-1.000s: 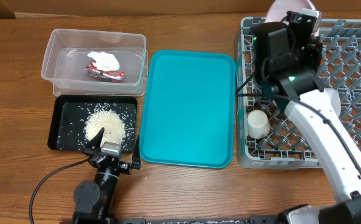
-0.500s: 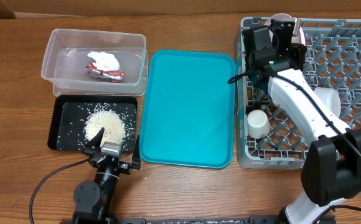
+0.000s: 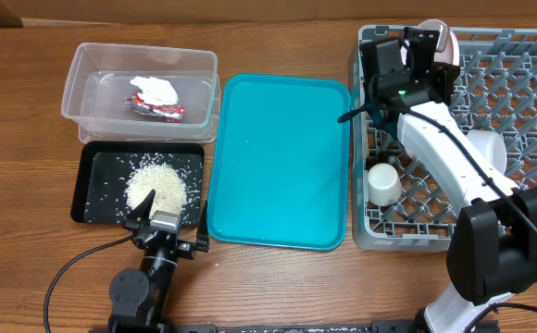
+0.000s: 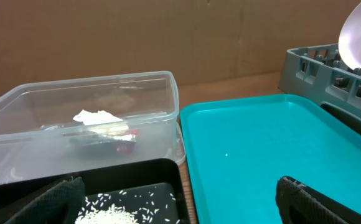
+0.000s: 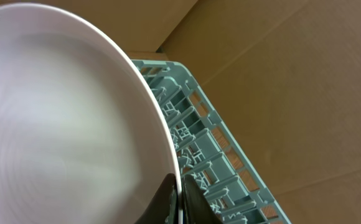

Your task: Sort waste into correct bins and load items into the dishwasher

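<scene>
My right gripper (image 3: 423,48) is shut on the rim of the pale pink plate (image 3: 442,41) and holds it on edge over the back left corner of the grey dish rack (image 3: 528,55). In the right wrist view the fingers (image 5: 168,198) pinch the plate's rim (image 5: 75,112), with the rack (image 5: 196,143) behind. A white bowl (image 3: 483,148) and a small white cup (image 3: 382,183) sit in the rack. The clear tub (image 3: 88,69) holds the tissue (image 3: 156,89) and red wrapper (image 3: 162,111). Rice (image 3: 156,183) lies in the black tray (image 3: 93,157). My left gripper (image 3: 169,222) is open and empty at that tray's near edge (image 4: 183,208).
The teal serving tray (image 3: 278,157) lies between the bins and the rack, with nothing on it. A black cable runs from the right arm across the rack's left wall. Cardboard stands behind the table. The chopsticks do not show.
The right arm has moved down over the rack's back left corner with the plate in its grip. The left arm has not moved.
</scene>
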`<act>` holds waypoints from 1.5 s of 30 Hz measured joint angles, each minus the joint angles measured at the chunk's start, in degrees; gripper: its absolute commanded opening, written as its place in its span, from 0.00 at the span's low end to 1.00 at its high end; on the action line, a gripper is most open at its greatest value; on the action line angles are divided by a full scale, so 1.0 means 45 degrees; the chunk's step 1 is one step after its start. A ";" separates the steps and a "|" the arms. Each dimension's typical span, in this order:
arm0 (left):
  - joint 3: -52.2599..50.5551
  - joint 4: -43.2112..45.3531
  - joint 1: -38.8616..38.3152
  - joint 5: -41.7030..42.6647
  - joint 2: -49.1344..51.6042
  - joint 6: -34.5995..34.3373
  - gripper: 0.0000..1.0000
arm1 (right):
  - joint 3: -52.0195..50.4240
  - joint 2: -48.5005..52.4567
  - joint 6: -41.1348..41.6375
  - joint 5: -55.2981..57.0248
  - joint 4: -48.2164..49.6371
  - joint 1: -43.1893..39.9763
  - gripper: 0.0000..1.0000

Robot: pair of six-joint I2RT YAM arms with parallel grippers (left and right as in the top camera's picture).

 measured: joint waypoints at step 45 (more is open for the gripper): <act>0.0000 0.0000 0.0000 0.0000 0.0000 0.0000 1.00 | 0.0049 -1.1055 0.1005 -1.2225 -0.6309 0.8165 1.00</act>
